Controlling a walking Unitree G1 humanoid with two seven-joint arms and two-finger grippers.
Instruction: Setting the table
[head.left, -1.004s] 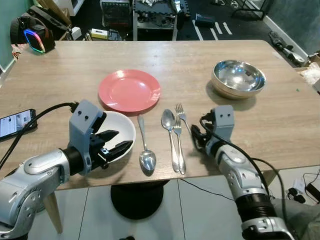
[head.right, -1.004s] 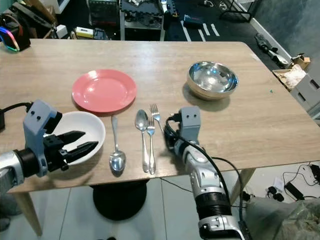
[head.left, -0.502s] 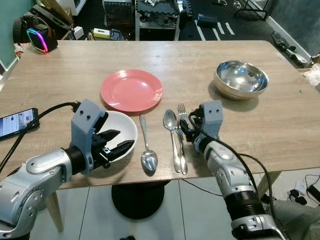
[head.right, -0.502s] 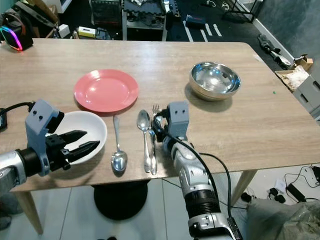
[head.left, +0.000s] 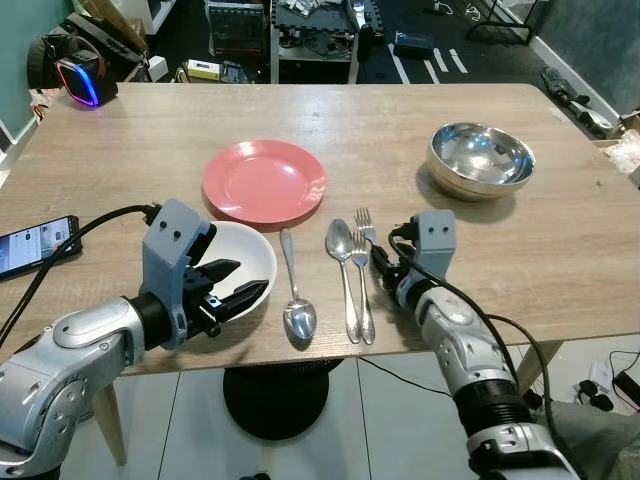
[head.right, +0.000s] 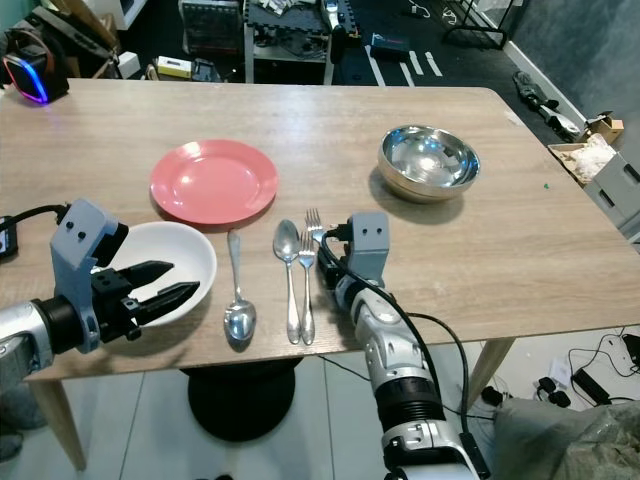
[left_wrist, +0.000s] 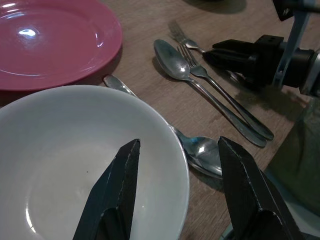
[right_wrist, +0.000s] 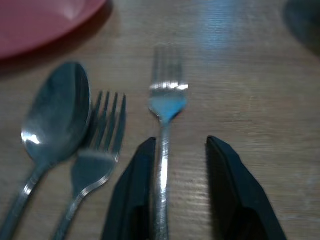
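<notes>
Light wood-grain tabletop (head.left: 150, 140). Pink-red plate (head.left: 264, 181); plain white bowl (head.left: 243, 262); shiny silver steel bowl (head.left: 480, 158) toward the far right corner. Silver spoons (head.left: 293, 290) and forks (head.left: 360, 270). Grippers' fingers (left_wrist: 112, 195) black, their mounts (head.left: 172, 255) grey-blue. Black phone (head.left: 35, 246) at the left edge, its screen lit.

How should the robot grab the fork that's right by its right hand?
Probably by the thin handle. The fork lies flat on the table, tines pointing away from the robot, and the open right end effector already has one finger on each side of the handle. Coming straight down from above and pinching across it looks best. A second fork and a spoon lie close on its left.
</notes>
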